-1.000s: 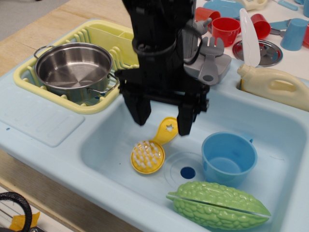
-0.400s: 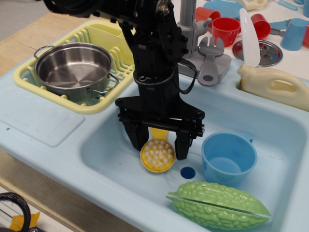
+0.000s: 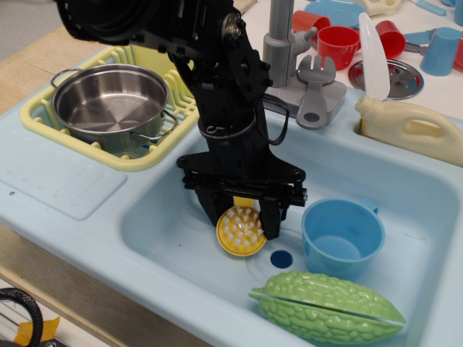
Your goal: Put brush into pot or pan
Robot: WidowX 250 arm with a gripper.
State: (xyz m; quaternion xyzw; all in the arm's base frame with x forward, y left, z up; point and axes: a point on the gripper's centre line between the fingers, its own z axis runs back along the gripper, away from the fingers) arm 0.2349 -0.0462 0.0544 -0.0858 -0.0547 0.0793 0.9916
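Observation:
The yellow brush (image 3: 242,231) is in the light-blue sink (image 3: 163,224), its round head with white bristles tipped up toward the camera. Its handle is hidden behind the gripper. My black gripper (image 3: 243,219) reaches straight down into the sink. Its fingers (image 3: 272,220) sit close against both sides of the brush, shut on it near the sink floor. The shiny steel pot (image 3: 112,97) with two wire loop handles stands empty in the yellow dish rack (image 3: 155,155), up and to the left of the gripper.
A blue cup (image 3: 341,238) stands just right of the brush, and a green bitter gourd (image 3: 325,307) lies at the front of the sink. The grey faucet (image 3: 278,36) and a grey fork-like utensil (image 3: 317,90) are behind the arm. A cream bottle (image 3: 412,130) lies at right.
The gripper came down into the sink over the brush and its fingers closed in on it. The brush shifted right and its head tipped up toward the camera.

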